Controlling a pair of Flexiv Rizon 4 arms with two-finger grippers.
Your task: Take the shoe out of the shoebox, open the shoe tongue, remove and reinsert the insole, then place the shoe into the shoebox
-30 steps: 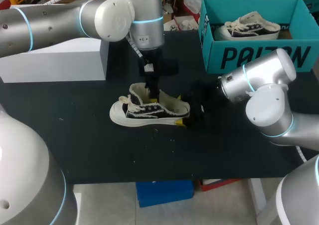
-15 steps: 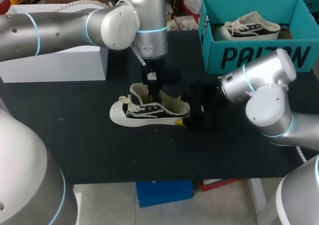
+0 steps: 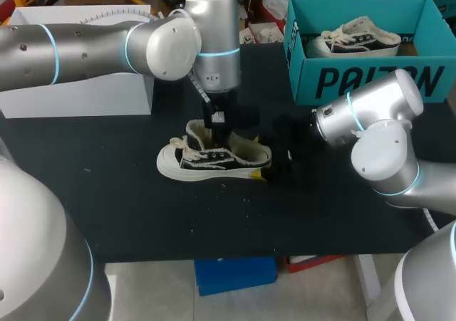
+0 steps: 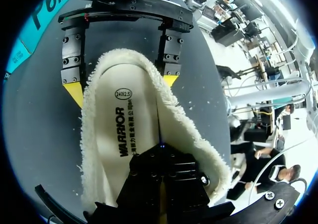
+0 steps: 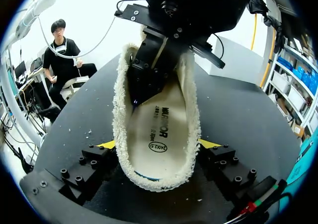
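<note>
Since a second ago the left arm's wrist has swung slightly toward 3 o'clock; the shoe (image 3: 210, 157) lies unmoved mid-way across the table (image 3: 142, 207), toe at 9 o'clock. The left gripper (image 4: 161, 182) has its fingers pressed together, tips down on the insole (image 4: 124, 129). The right gripper (image 5: 158, 144) clamps the heel from both sides. At 2 o'clock, the shoebox (image 3: 370, 79) holds a second shoe (image 3: 356, 40).

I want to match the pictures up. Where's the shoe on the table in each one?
Head view: shoe mid-table, under the left gripper.
Left wrist view: shoe opening right under that gripper's tip.
Right wrist view: shoe heel between the fingers of the right gripper.
Shared landmark: the left gripper inside the shoe.
</note>
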